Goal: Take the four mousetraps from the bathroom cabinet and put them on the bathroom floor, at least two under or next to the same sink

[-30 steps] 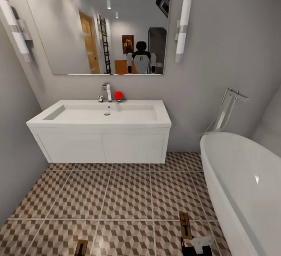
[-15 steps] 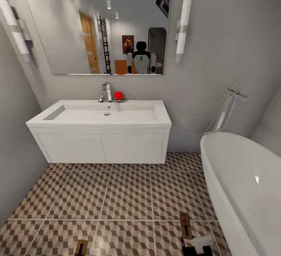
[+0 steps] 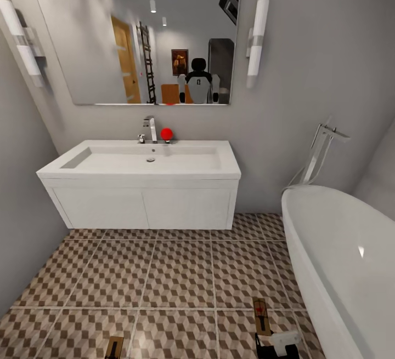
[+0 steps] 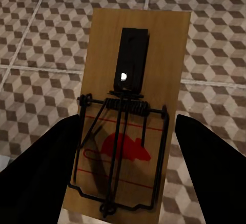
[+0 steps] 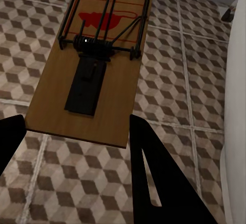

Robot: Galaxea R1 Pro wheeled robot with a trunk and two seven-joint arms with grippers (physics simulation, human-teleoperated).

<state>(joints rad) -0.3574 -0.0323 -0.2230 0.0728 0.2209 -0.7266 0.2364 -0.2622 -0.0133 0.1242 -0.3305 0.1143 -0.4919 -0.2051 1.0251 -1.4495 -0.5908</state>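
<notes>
Two mousetraps are held above the bathroom floor [image 3: 181, 271]: one mousetrap [image 3: 260, 315] near the bathtub [image 3: 340, 255], the other mousetrap [image 3: 114, 347] at the head view's lower edge. Wide bare tile is left before the bathroom sink [image 3: 148, 161]. Left gripper [image 4: 128, 183] fingers are closed on its trap; right gripper [image 5: 77, 152] is likewise closed on the other.
</notes>
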